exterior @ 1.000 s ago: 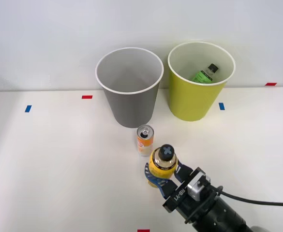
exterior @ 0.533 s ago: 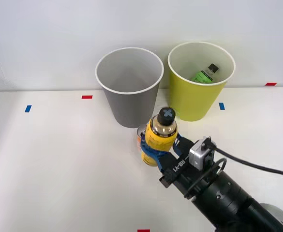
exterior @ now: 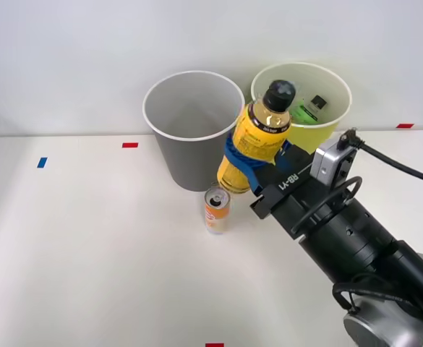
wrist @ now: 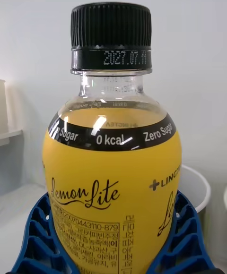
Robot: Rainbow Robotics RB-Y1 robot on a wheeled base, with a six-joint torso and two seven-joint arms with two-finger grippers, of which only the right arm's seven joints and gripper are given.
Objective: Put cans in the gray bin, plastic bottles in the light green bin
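My pincer, clenched on the yellow bottle, has lifted it off the table toward the green bin (can left standing).

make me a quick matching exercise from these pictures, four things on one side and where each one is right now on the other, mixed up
Things:
1. yellow bottle
2. green-labelled bottle
3. can
4. gray bin

Places or states:
A. standing on the table in front of the gray bin
B. lying inside the light green bin
C. held off the table in the right tool
D. standing to the left of the light green bin, nothing visible inside

Pairs: 1-C, 2-B, 3-A, 4-D
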